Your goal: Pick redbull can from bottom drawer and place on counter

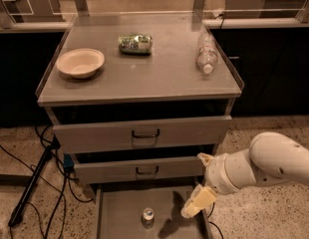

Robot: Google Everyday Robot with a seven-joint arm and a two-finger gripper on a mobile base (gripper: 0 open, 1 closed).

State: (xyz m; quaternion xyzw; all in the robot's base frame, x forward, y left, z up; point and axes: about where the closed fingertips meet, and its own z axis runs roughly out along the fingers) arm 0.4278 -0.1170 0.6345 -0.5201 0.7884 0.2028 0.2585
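One can (147,215): upright near the middle of the drawer (117,218) floor, with nothing touching it.
Drawer: pulled out below the two upper drawers (142,133). We judge the opening step done. Its front edge runs out of view.
End effector (198,202): low over the right part of the drawer, to the right of the can and apart from it. It is open. It has hold of nothing that we can see.
Arm (266,166): reaches in from the right, beside the cabinet front.
Surface (159,76): carries a bowl (80,62) at the left, a green packet (135,43) at the back and a bottle (206,54) lying at the right. No can is on it, and the front middle is bare.
Done: as we read it, only the approach. The drawer stands open and the end effector is near the can.
Left: almost everything, in our judgement. That means closing on the can, lifting it clear of the drawer, carrying it up past the upper drawers and setting it on the surface.
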